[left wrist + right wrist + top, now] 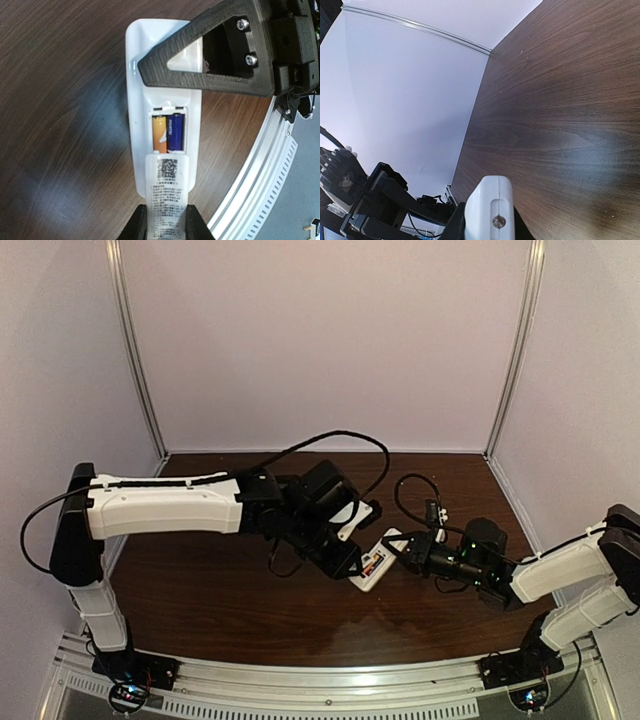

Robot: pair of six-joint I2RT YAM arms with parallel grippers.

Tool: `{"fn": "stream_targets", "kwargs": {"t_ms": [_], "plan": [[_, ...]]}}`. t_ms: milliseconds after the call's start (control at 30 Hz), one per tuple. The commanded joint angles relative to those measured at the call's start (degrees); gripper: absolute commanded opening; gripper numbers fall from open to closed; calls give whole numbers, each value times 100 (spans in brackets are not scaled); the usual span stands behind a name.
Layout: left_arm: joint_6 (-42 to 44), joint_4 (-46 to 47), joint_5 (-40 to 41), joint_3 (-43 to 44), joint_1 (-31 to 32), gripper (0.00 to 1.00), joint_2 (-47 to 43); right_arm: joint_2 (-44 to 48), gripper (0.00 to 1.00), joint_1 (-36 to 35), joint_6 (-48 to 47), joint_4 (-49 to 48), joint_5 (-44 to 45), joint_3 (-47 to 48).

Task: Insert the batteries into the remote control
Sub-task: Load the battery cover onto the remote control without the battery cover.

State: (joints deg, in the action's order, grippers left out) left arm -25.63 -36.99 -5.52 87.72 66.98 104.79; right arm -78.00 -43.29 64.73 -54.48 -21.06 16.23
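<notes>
The remote control (pixel 137 100) lay back-up, lengthwise between my grippers. My left gripper (pixel 167 226) pinched the labelled cover (pixel 167 190); my right gripper (pixel 486 222) clamped the far end. The batteries (pixel 168 132) sat lengthwise in the recess.

The top external camera looks down from above and behind the bases over the whole table (pixel 200 590), the left wrist camera peers closely straight down on the remote control (pixel 137 100), which the low, wall-facing right wrist camera shares at its 6 o'clock.
</notes>
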Motion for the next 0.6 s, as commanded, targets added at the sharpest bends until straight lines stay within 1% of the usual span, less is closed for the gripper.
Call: {"fn": "stream_targets", "kwargs": {"t_ms": [0, 567], "plan": [[87, -309, 85, 398, 28, 19, 251, 55, 0, -117, -67, -81, 310, 73], [240, -347, 59, 635, 34, 18, 484, -238, 0, -368, -24, -160, 512, 180]]}}
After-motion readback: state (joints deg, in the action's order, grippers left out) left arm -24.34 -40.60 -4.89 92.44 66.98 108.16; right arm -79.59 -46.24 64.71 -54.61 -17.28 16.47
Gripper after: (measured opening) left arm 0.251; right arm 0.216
